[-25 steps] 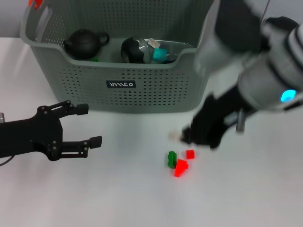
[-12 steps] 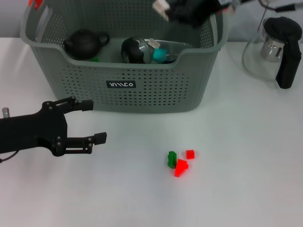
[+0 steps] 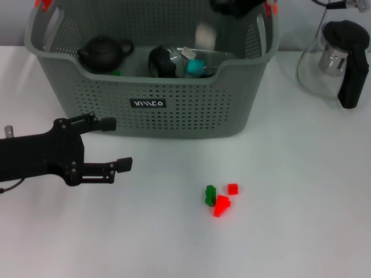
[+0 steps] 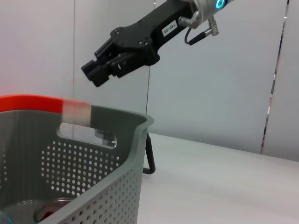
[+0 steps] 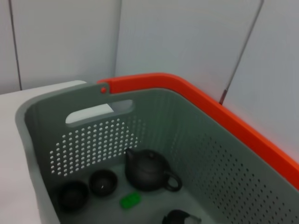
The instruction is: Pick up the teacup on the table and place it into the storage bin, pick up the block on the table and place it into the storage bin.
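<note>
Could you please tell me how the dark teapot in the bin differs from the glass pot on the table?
The dark teapot is opaque, squat and sits inside the storage bin; the glass pot is clear-bodied, taller, with a black handle, and stands on the table beside the bin. Both stand upright.

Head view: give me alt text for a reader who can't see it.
The right gripper is above the far rim of the grey storage bin, which holds a dark teapot. The left gripper hovers open over the table in front of the bin's left part, and small red and green blocks lie on the table in front.
</note>
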Robot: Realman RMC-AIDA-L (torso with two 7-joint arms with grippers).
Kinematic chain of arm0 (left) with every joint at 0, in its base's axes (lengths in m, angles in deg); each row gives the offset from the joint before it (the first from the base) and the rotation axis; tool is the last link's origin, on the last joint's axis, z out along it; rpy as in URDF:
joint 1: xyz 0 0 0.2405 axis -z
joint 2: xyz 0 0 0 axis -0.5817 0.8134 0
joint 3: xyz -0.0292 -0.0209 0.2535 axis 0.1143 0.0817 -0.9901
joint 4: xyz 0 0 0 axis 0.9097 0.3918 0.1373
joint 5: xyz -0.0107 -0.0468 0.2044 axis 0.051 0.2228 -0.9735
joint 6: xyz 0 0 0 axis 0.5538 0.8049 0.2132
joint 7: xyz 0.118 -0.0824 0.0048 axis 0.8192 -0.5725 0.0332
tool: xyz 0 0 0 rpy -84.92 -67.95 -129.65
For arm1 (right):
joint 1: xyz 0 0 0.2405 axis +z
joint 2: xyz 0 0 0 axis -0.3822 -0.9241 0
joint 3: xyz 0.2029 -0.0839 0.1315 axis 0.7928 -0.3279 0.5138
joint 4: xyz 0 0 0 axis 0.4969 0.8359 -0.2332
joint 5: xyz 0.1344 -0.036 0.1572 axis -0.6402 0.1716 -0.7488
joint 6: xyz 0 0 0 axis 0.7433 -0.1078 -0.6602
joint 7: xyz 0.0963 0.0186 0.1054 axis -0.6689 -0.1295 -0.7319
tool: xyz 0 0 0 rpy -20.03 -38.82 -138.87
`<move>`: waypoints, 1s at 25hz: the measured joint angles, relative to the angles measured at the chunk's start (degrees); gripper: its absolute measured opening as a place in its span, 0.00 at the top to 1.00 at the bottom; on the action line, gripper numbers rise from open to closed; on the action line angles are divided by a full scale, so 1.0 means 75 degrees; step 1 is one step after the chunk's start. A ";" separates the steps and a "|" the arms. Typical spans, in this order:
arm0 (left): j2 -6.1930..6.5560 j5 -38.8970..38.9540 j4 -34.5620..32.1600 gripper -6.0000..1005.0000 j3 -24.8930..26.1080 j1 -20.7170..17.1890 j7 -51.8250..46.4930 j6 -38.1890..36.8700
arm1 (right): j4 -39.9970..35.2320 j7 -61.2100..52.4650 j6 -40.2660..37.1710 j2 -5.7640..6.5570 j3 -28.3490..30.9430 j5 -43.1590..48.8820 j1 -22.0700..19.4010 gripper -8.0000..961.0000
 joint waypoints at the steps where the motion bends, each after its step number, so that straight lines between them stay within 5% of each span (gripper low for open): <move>1: 0.0004 -0.0004 0.0000 0.08 0.0001 0.0021 -0.0018 0.0000 | 0.0021 0.0000 0.0001 0.0005 0.0002 0.0006 0.0006 0.78; 12: 0.0037 0.0022 0.0011 0.08 -0.0011 0.0197 -0.0146 0.0003 | -0.1360 0.0154 0.0248 -0.0020 -0.0063 -0.1141 -0.0922 0.49; 23: 0.0050 -0.0008 0.0045 0.08 -0.0219 0.0399 -0.0228 -0.0013 | -0.2924 0.2748 -0.0636 -0.0041 -0.0598 -0.4815 -0.3843 0.02; 25: 0.0049 0.0023 0.0050 0.08 -0.0220 0.0399 -0.0268 -0.0012 | -0.2863 0.3349 -0.0753 -0.0037 -0.0546 -0.5337 -0.4332 0.02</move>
